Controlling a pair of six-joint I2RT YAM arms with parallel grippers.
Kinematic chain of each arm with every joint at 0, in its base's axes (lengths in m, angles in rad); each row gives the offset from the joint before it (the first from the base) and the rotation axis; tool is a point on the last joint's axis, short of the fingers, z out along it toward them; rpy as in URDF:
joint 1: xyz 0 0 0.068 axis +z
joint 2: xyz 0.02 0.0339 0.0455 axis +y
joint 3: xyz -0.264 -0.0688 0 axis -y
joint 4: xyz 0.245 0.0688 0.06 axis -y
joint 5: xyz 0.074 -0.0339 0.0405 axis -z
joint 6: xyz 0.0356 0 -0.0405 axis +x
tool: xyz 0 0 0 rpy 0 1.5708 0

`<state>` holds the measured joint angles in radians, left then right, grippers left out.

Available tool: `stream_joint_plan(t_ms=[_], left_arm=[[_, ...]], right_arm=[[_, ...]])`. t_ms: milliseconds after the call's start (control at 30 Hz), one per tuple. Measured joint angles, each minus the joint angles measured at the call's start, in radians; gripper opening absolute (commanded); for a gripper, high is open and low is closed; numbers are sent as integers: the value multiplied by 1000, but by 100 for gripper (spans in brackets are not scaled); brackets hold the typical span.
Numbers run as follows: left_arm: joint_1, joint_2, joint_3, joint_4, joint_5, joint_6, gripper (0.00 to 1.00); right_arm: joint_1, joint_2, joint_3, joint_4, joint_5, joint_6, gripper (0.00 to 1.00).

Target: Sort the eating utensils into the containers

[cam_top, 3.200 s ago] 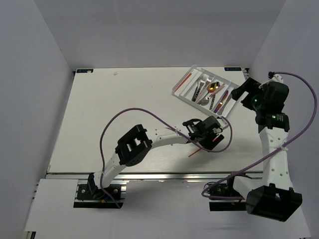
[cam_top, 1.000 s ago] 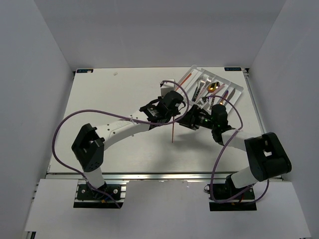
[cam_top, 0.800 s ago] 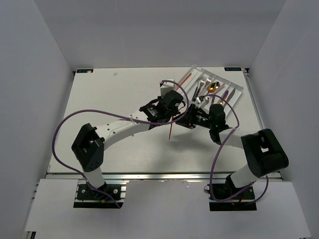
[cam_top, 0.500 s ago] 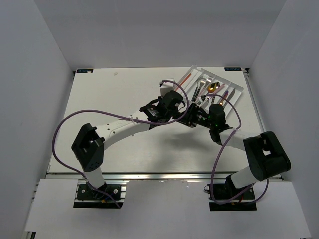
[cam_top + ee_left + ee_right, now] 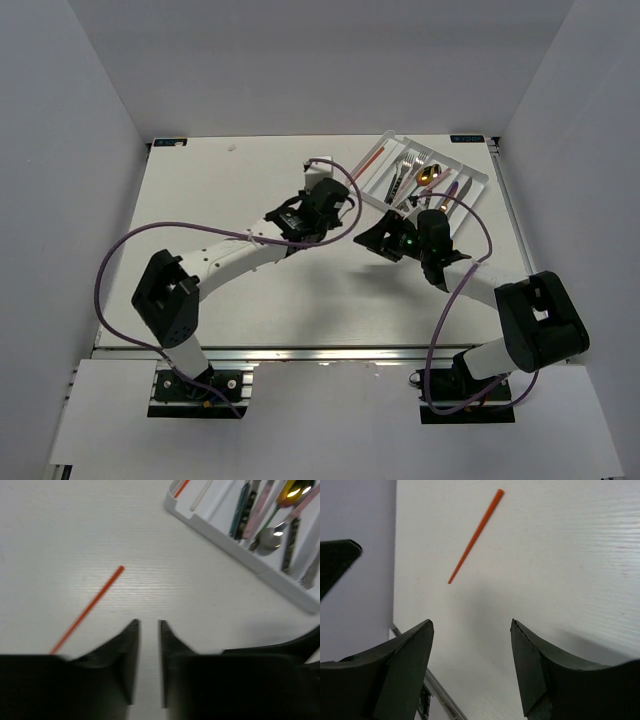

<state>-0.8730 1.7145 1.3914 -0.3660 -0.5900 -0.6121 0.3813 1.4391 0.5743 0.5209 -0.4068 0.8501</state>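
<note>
A thin red chopstick (image 5: 87, 610) lies loose on the table, just ahead and left of my left gripper (image 5: 149, 625). That gripper is empty, its jaws a narrow gap apart. The chopstick also shows in the right wrist view (image 5: 475, 536), ahead of my right gripper (image 5: 471, 622), which is wide open and empty. In the top view the left gripper (image 5: 338, 212) and right gripper (image 5: 372, 238) face each other near the white tray (image 5: 470, 168); I cannot make out the loose chopstick there. The tray (image 5: 260, 567) holds spoons (image 5: 272, 537), forks, knives, a red chopstick and a pale one.
Both arms reach in over the middle of the table, and their purple cables (image 5: 200, 232) loop above it. The tray sits at the back right, close to the table's far edge. White walls stand on three sides.
The red chopstick that hung from my left gripper beside the right gripper now lies on the table. The left gripper has let go and pulled back left. The right gripper has moved in toward the middle and come down lower.
</note>
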Motion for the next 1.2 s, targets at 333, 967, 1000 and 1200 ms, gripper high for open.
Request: stream_joint_plan(t_ms=[333,967,1000,1200], left_arm=[[330,126,116,-72,319,286,84],[350,494,346,-259,613,570,44],[350,506,346,-259,616,570,44],[342,523,352,-238,608,558,30]], right_arm=[[-18,-70,1,-135,111,-44,70],[-34,-206,71,-373,139,-256,72],[-34,-211,71,-375,139,-258,72],[-34,-230,71,-387,138,-264,72]])
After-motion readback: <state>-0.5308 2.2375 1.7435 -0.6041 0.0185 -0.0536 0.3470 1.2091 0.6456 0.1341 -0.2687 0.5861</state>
